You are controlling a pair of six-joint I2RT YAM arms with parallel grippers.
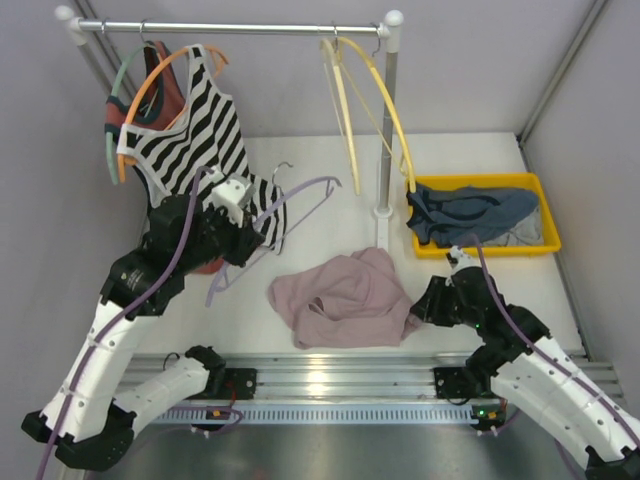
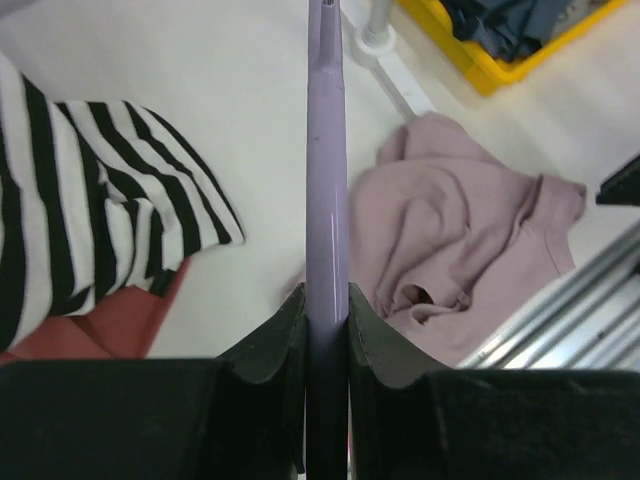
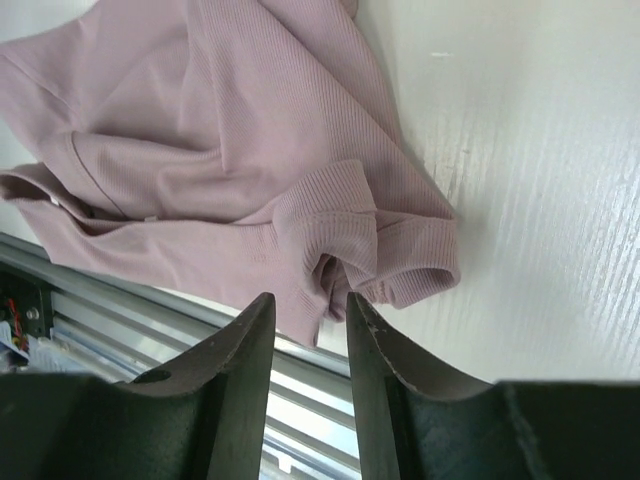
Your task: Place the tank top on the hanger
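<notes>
The pink-mauve tank top [image 1: 345, 295] lies crumpled on the table between the arms. It also shows in the left wrist view [image 2: 450, 250] and the right wrist view [image 3: 220, 150]. My left gripper [image 1: 248, 250] is shut on the lavender hanger [image 1: 310, 186] and holds it left of the tank top. In the left wrist view the hanger's bar [image 2: 326, 180] runs straight out from between the closed jaws [image 2: 327, 305]. My right gripper [image 1: 425, 300] is open at the tank top's right edge. Its tips [image 3: 308, 305] sit just short of a folded hem, holding nothing.
A clothes rack [image 1: 230, 28] stands at the back with a black-and-white striped top [image 1: 190, 140], an orange hanger [image 1: 165, 75] and pale yellow hangers [image 1: 360, 100]. Its post [image 1: 385, 130] stands beside a yellow bin [image 1: 480, 180] of dark blue clothes. A rust-red garment [image 2: 100, 325] hangs behind the striped top.
</notes>
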